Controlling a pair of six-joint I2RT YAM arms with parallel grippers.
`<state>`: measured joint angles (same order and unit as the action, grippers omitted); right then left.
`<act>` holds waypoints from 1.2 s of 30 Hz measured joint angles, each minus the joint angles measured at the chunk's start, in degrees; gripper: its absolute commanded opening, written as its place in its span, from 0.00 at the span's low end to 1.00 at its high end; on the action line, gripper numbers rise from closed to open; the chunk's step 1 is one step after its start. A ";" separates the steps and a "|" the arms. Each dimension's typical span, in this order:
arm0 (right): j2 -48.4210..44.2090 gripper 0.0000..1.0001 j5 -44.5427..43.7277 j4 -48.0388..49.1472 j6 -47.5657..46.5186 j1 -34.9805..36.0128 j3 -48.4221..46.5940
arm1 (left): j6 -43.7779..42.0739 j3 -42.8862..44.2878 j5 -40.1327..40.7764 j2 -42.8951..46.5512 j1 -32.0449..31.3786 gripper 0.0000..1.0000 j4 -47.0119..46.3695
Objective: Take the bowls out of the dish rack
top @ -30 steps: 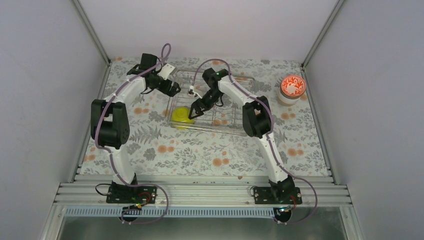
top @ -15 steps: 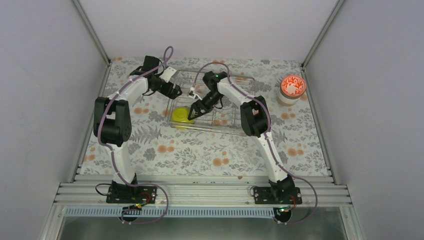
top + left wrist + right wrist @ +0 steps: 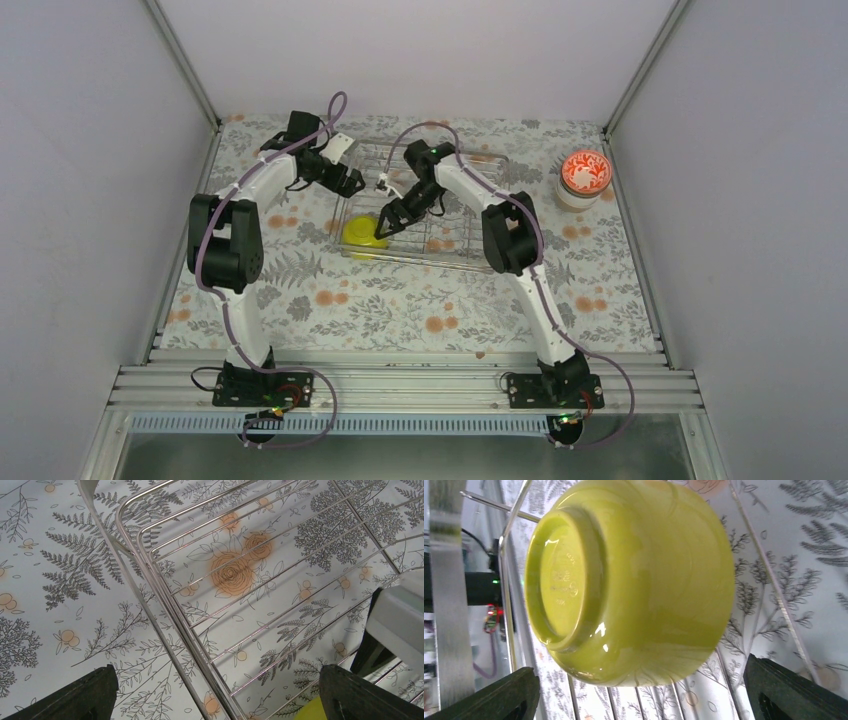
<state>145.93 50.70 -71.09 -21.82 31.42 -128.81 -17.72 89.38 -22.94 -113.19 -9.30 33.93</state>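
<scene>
A yellow-green bowl [image 3: 361, 231] [image 3: 629, 580] lies upside down, tilted, in the near-left corner of the wire dish rack [image 3: 470, 247] [image 3: 165, 610]. My right gripper [image 3: 384, 226] [image 3: 639, 695] is open, close up to the bowl with a finger on either side of it and not touching. My left gripper [image 3: 350, 184] [image 3: 215, 695] hovers open over the rack's left rim, nothing between its fingers; a sliver of the yellow bowl [image 3: 315, 711] shows at the bottom right of its view.
A white jar with a red patterned lid [image 3: 583, 178] stands at the far right of the floral tablecloth [image 3: 400, 300]. Grey walls close in the left, right and back. The rack's wire rim [image 3: 125, 535] passes under the left gripper.
The right gripper has moved slightly toward the bowl. The left gripper has barely moved. The bowl has not moved.
</scene>
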 measured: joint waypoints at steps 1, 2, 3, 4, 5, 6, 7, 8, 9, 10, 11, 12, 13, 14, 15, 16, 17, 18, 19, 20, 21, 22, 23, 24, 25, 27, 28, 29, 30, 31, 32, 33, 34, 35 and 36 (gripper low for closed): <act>-0.68 1.00 -1.20 0.46 0.31 0.00 0.37 | 0.00 0.00 0.00 0.00 0.00 1.00 0.00; -1.36 1.00 -2.71 1.22 0.52 0.00 0.68 | 0.02 0.00 0.00 0.00 0.00 1.00 0.00; -2.40 1.00 -4.55 2.23 0.59 0.07 1.16 | 0.02 0.00 0.00 0.00 0.00 1.00 0.00; -3.41 1.00 -6.19 2.86 0.70 0.11 1.38 | 0.04 0.00 0.00 0.00 0.00 1.00 0.00; -4.37 1.00 -7.80 3.63 0.72 0.11 1.46 | 0.07 0.00 0.00 0.00 0.00 1.00 0.00; -5.18 1.00 -9.09 4.31 0.72 0.07 1.49 | 0.13 0.00 0.00 0.00 0.00 1.00 0.00; -6.12 1.00 -10.45 4.98 0.70 0.00 1.46 | 0.17 0.00 0.00 0.00 0.00 1.00 0.00; -6.75 1.00 -11.39 5.29 0.72 0.00 1.31 | 0.20 0.00 0.00 0.00 0.00 1.00 0.00; -7.04 1.00 -11.91 5.22 0.72 -0.04 0.85 | 0.20 0.00 0.00 0.00 0.00 1.00 0.00; -7.13 1.00 -12.24 5.14 0.68 -0.07 0.20 | 0.20 0.00 0.00 0.00 0.00 1.00 0.00; -7.13 1.00 -12.37 4.81 0.63 -0.13 -0.37 | 0.20 0.00 0.02 0.00 0.00 1.00 0.00; -7.13 1.00 -12.37 4.37 0.55 -0.33 -0.63 | 0.22 0.00 0.02 0.00 0.00 1.00 0.00; -7.13 1.00 -12.33 3.87 0.48 -0.37 -0.72 | 0.22 0.00 0.02 0.00 0.00 1.00 0.00; -7.13 1.00 -12.28 3.34 0.46 -0.39 -0.70 | 0.22 0.00 0.02 0.00 0.00 1.00 0.00; -7.13 1.00 -12.24 2.82 0.46 -0.44 -0.63 | 0.24 0.00 0.02 0.00 0.00 1.00 0.00; -7.13 1.00 -11.96 2.34 0.48 -0.44 -0.46 | 0.24 0.00 0.02 0.00 0.00 1.00 0.00; -7.13 1.00 -11.41 2.05 0.52 -0.46 -0.24 | 0.24 0.00 0.02 0.00 0.00 1.00 0.00; -7.13 1.00 -10.58 1.79 0.66 -0.48 0.04 | 0.24 0.00 0.02 0.00 0.00 1.00 0.00; -7.13 1.00 -9.40 1.51 0.74 -0.76 0.48 | 0.24 0.00 0.02 0.00 0.00 1.00 0.00; -7.10 1.00 -8.26 1.18 0.85 -0.83 0.92 | 0.24 0.00 0.02 0.00 0.00 1.00 0.00; -7.10 1.00 -6.86 0.66 0.94 -0.94 1.29 | 0.24 0.00 0.02 0.00 0.00 1.00 0.00; -7.10 1.00 -5.53 0.22 0.96 -1.07 1.60 | 0.24 0.00 0.02 0.00 -0.09 1.00 0.00; -7.13 1.00 -4.31 -0.11 1.01 -1.20 1.90 | 0.24 0.00 0.02 0.00 -0.11 1.00 0.00; -7.13 1.00 -3.17 -0.42 1.09 -1.31 2.32 | 0.24 0.00 0.02 0.00 -0.13 1.00 0.00; -7.15 1.00 -2.08 -0.59 1.16 -1.51 3.04 | 0.24 0.00 0.02 0.00 -0.13 1.00 0.00; -7.17 1.00 -0.66 -0.83 1.25 -1.57 4.66 | 0.24 0.00 0.02 0.00 -0.15 1.00 0.00; -7.17 1.00 -0.24 -1.01 1.27 -1.60 5.42 | 0.24 0.00 0.02 0.00 -0.15 1.00 0.00; -7.17 1.00 0.13 -0.96 1.11 -1.64 6.23 | 0.24 0.00 0.02 0.00 -0.15 1.00 0.00; -7.17 1.00 0.35 -0.81 1.11 -1.73 6.71 | 0.24 0.00 0.02 0.00 -0.15 1.00 0.00; -7.17 1.00 0.61 -0.90 1.05 -1.86 6.88 | 0.24 0.00 0.00 0.00 -0.15 1.00 0.00; -7.17 1.00 0.87 -1.01 1.09 -1.86 6.95 | 0.24 0.02 -0.04 0.00 -0.15 1.00 0.02; -7.17 1.00 1.11 -1.14 1.07 -1.84 6.95 | 0.24 0.09 -0.13 -0.02 -0.20 1.00 0.07; -7.17 1.00 1.22 -1.22 1.09 -1.81 6.95 | 0.24 0.22 -0.22 -0.11 -0.22 1.00 0.11; -7.17 1.00 1.25 -1.22 1.09 -1.77 6.95 | 0.22 0.39 -0.35 -0.17 -0.26 1.00 0.17; -7.17 1.00 1.27 -1.25 1.09 -1.64 6.95 | 0.22 0.55 -0.50 -0.24 -0.33 1.00 0.20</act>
<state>138.76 51.96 -72.34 -20.73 29.78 -121.86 -17.50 89.93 -23.44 -113.43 -9.63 34.13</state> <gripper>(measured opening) 0.998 0.998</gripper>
